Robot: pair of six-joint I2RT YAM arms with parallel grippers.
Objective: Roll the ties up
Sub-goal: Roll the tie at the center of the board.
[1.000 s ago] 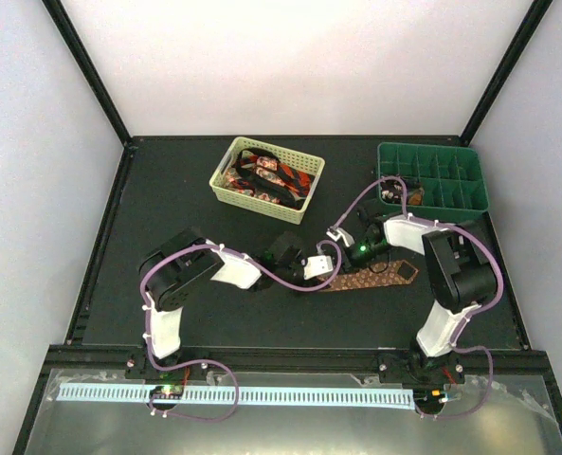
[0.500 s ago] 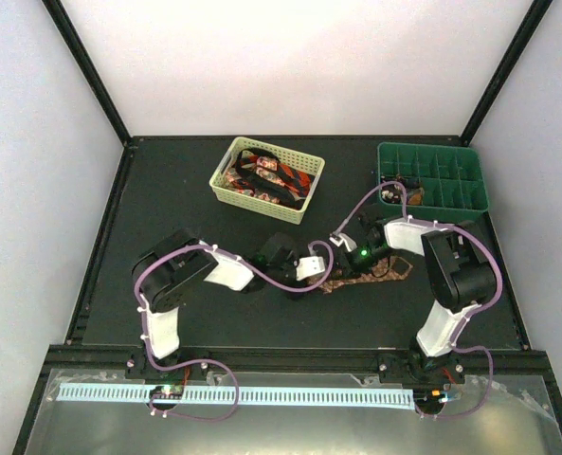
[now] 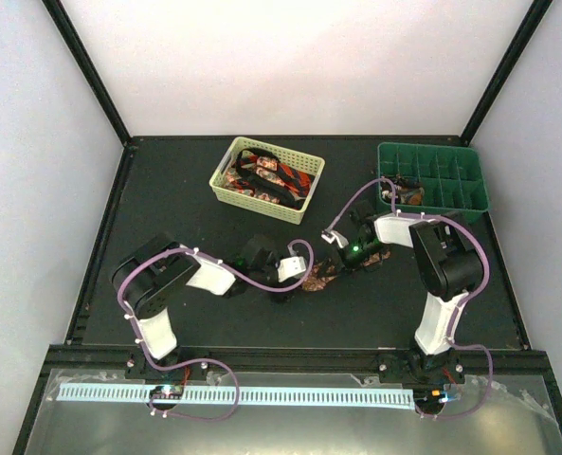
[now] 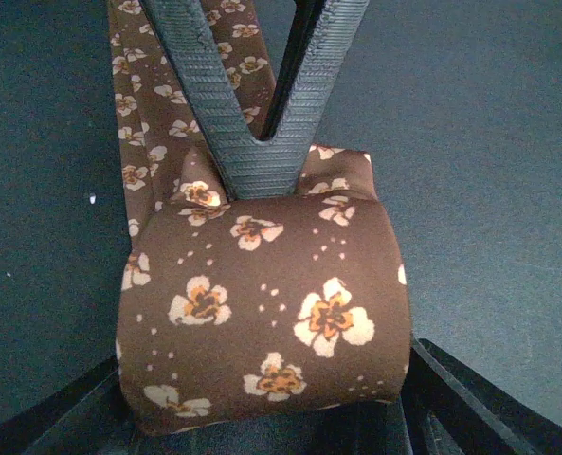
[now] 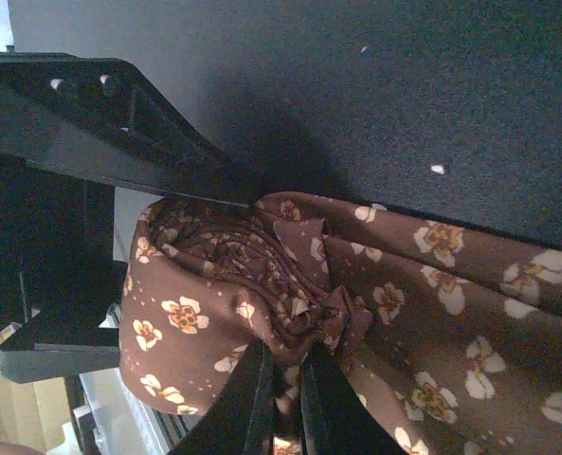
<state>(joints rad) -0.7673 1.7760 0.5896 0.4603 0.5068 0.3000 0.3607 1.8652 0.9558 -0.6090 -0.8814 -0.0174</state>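
One brown tie [image 4: 262,313] with pale flowers sits near mid-table [image 3: 186,209], mostly wound into a fat roll, its loose end lying flat beside it. The left hand [image 3: 295,280] is clamped on the roll, one finger at each end. The right hand [image 5: 282,370] is pinched together on the roll's core. One yellow basket [image 3: 255,204] at the far side holds tangled red-and-black ties [image 3: 266,175], too tangled to count. One green tray [image 3: 432,149] stands far right.

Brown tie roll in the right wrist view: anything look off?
Yes. The brown tie has a crumpled, bunched roll end rather than neat layers, puckered where the right fingers pinch its core. Its outside looks smooth in the left wrist view.
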